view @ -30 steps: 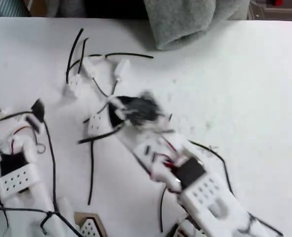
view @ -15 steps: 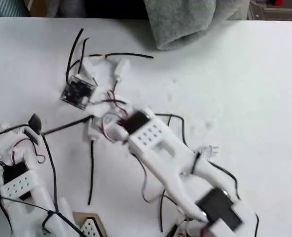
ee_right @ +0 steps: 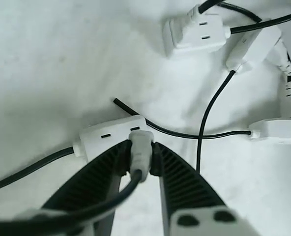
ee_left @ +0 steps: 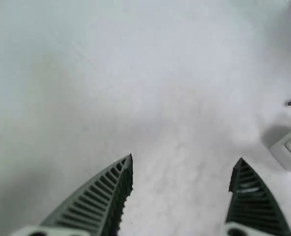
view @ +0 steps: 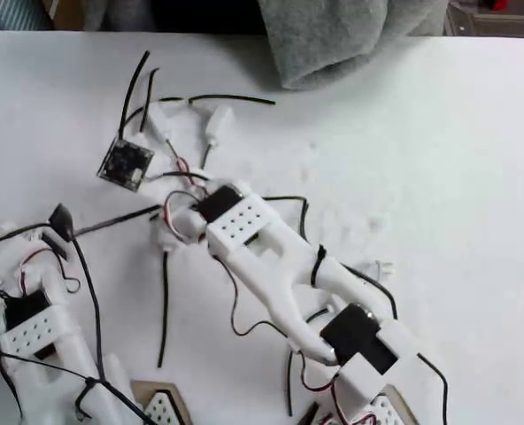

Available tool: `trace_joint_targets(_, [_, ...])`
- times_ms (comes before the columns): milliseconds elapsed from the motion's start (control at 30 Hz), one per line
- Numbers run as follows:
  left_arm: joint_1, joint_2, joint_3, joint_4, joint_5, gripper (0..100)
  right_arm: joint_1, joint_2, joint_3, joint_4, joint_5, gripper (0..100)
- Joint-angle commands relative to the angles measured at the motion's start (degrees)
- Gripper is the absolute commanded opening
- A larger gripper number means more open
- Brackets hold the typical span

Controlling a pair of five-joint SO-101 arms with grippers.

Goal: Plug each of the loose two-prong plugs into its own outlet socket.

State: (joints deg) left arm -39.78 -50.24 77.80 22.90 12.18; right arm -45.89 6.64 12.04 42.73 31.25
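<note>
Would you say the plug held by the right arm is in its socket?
Not yet: the plug is held at the edge of the outlet socket, with open slots still showing beside it.

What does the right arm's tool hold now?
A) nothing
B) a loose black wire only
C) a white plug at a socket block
C: the right wrist view shows the right tool shut on the white plug, whose front is at the socket block.
</note>
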Motion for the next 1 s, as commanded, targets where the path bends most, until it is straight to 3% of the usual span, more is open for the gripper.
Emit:
trace_joint_targets(0, [-0.48,-0.92,-0.26,-1.05,-0.53,31,-1.36,-0.75,-0.44,-1.27,1.93,1.9])
trace_joint_targets(733, [-0.48,-1.01,-0.26,-1.05,-3.78,31,-0.4,4.26,-2.64,-1.98,6.15,1.9])
trace_joint_targets(967, [-0.48,-1.01,-0.26,-1.05,-3.78,31,0.04,6.11,-2.2,-3.56,12.04,1.9])
